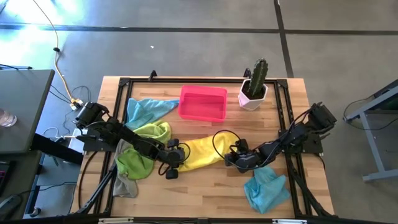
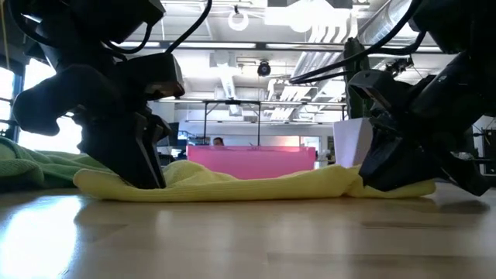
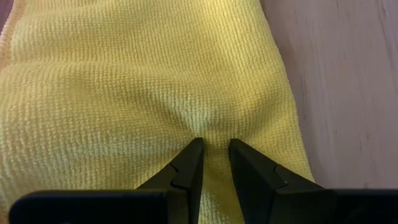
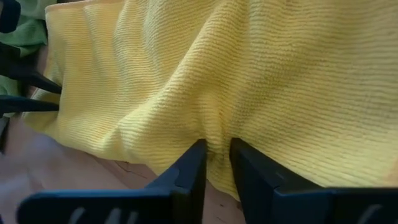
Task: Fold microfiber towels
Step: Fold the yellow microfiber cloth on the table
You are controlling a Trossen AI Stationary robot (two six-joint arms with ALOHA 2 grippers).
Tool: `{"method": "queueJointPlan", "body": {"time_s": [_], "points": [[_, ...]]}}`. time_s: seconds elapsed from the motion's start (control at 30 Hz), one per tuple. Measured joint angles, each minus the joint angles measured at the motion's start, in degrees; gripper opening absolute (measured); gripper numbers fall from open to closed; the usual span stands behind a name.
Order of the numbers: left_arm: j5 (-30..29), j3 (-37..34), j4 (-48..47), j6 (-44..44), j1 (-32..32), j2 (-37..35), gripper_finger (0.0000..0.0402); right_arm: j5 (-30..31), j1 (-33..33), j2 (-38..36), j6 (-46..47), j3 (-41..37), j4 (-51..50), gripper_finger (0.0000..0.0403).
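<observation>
Left gripper [image 1: 176, 163]: down at table level on the left end of the yellow towel [image 1: 200, 153]. In its wrist view the 2 fingers [image 3: 189, 167] stand nearly together with a pinch of yellow cloth gathered between their tips, the weave puckered toward that point. Jaws clamped on the towel.

Right gripper [image 1: 235, 155]: down at the towel's opposite, right end. Its wrist view shows the 2 fingers [image 4: 186, 171] drawn close on a raised fold of the same yellow cloth, which bulges up just beyond the tips. Jaws clamped on the towel.

Yellow towel: lies stretched across the middle of the wooden table [image 1: 205, 193], between the 2 grippers. The low view shows it flat on the surface, both ends under the grippers.

Other towels: 2 lime green ones [image 1: 146, 149] bunched at the left beside the left arm, touching the yellow one's left end; 1 grey [image 1: 124, 185] below them near the front left edge; 1 light blue [image 1: 146, 109] at the rear left; 1 light blue [image 1: 266, 188] crumpled at the front right.

Also present: pink tray [image 1: 203, 103] at rear centre and a potted cactus [image 1: 255, 86] to its right.
</observation>
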Motion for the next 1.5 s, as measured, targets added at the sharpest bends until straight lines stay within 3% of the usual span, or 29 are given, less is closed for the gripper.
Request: {"method": "queueJointPlan", "body": {"time_s": [0.2, 0.6, 1.0, 1.23, 1.5], "points": [[0.00, 0.00, 0.00, 0.02, 0.00, 0.00, 0.0074, -0.26, 0.00, -0.14, -5.77, -0.04, 0.17, 0.0029], [0.07, 0.00, 0.00, 0.02, 0.02, 0.00, 0.0074, -6.39, 0.20, -8.78, -8.82, -0.20, -6.89, 0.0129], [0.07, 0.00, 0.00, -0.11, 0.02, 0.00, 0.0074, -8.32, 2.63, -18.78, 0.03, -0.11, -28.42, 0.0147], [-0.24, -0.02, 0.10, -0.11, 0.00, 0.00, 0.0074, -8.78, 2.61, -17.03, 2.82, -0.09, -34.52, 0.0147], [-0.35, -0.04, 0.17, -0.09, 0.00, 0.00, 0.0074, -8.81, 2.21, -12.12, 3.64, 0.15, -31.55, 0.0147]]}}
